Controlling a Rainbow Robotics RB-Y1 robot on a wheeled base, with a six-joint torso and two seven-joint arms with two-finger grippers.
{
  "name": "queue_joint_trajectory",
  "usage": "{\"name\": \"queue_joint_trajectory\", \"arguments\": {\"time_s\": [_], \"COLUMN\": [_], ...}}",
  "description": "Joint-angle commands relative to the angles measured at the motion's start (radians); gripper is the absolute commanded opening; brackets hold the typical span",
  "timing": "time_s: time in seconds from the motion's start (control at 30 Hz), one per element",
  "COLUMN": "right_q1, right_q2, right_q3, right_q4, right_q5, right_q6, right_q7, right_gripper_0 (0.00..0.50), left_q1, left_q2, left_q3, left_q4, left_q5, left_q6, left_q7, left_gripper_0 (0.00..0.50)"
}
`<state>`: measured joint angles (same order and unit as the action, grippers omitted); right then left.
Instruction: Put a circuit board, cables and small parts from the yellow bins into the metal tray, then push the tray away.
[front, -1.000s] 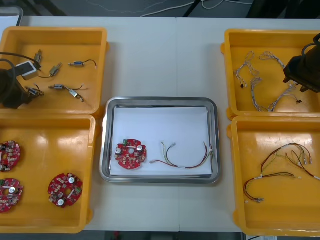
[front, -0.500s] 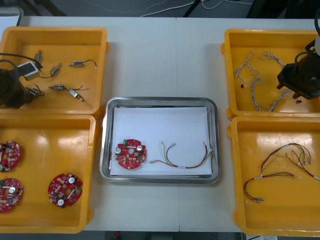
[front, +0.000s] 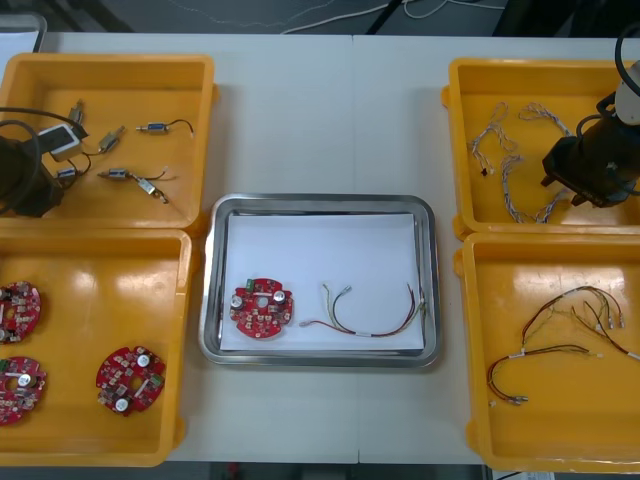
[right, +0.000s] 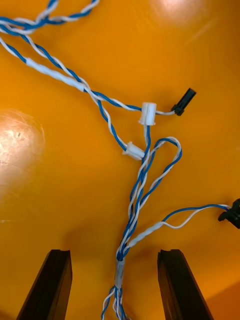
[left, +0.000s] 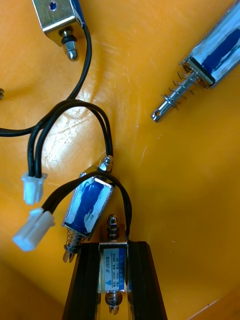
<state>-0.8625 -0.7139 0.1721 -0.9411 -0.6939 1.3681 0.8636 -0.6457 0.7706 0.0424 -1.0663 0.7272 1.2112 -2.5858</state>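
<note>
My left gripper (front: 50, 180) is down in the far left yellow bin (front: 190, 70). In the left wrist view it (left: 114, 250) is shut on a small metal part (left: 114, 267) with a blue label, and a second small metal part (left: 89, 205) with black leads lies against the fingers. My right gripper (front: 575, 170) hangs over the far right yellow bin (front: 460, 80). It (right: 116, 280) is open, with the twisted blue and white cable (right: 142, 172) running between its fingers (right: 50, 285). The metal tray (front: 318, 204) holds a round red circuit board (front: 263, 306) and a red and yellow cable (front: 370, 312).
Several more small metal parts (front: 140, 182) lie in the far left bin. The near left bin (front: 175, 440) holds three red circuit boards (front: 130, 380). Red and yellow cables (front: 560, 340) lie in the near right bin (front: 475, 420).
My left gripper has shut on the small metal part in the far left bin. My right gripper has moved left and down toward the blue and white cables, still open.
</note>
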Motion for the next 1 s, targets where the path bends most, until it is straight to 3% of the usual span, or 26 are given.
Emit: {"name": "queue_joint_trajectory", "arguments": {"time_s": [0.03, 0.53, 0.57, 0.6, 0.67, 0.7, 1.0], "right_q1": [-0.043, -0.043, -0.043, -0.043, -0.043, -0.043, -0.044], "right_q2": [0.013, 0.027, 0.027, 0.027, 0.027, 0.027, 0.022], "right_q3": [0.003, 0.020, 0.020, 0.020, 0.020, 0.020, 0.020], "right_q4": [0.008, 0.051, 0.051, 0.051, 0.051, 0.051, 0.033], "right_q5": [-0.012, -0.023, -0.024, -0.026, -0.027, -0.029, -0.024], "right_q6": [-0.009, -0.024, -0.023, -0.023, -0.023, -0.021, -0.018], "right_q7": [-0.003, 0.017, 0.017, 0.017, 0.017, 0.017, 0.046], "right_gripper_0": [0.500, 0.486, 0.389, 0.243, 0.054, 0.013, 0.000], "left_q1": [-0.035, -0.051, -0.051, -0.052, -0.055, -0.057, -0.055], "left_q2": [-0.013, 0.039, 0.044, 0.049, 0.055, 0.058, 0.084], "left_q3": [-0.013, 0.001, 0.001, 0.001, 0.001, 0.001, 0.001], "left_q4": [-0.004, -0.106, -0.113, -0.121, -0.133, -0.141, -0.227], "left_q5": [0.008, 0.075, 0.080, 0.087, 0.098, 0.104, 0.133], "left_q6": [0.005, 0.139, 0.146, 0.156, 0.176, 0.186, 0.274], "left_q7": [-0.066, 0.055, 0.067, 0.081, 0.102, 0.121, 0.283], "left_gripper_0": [0.000, 0.000, 0.000, 0.000, 0.000, 0.000, 0.000]}}
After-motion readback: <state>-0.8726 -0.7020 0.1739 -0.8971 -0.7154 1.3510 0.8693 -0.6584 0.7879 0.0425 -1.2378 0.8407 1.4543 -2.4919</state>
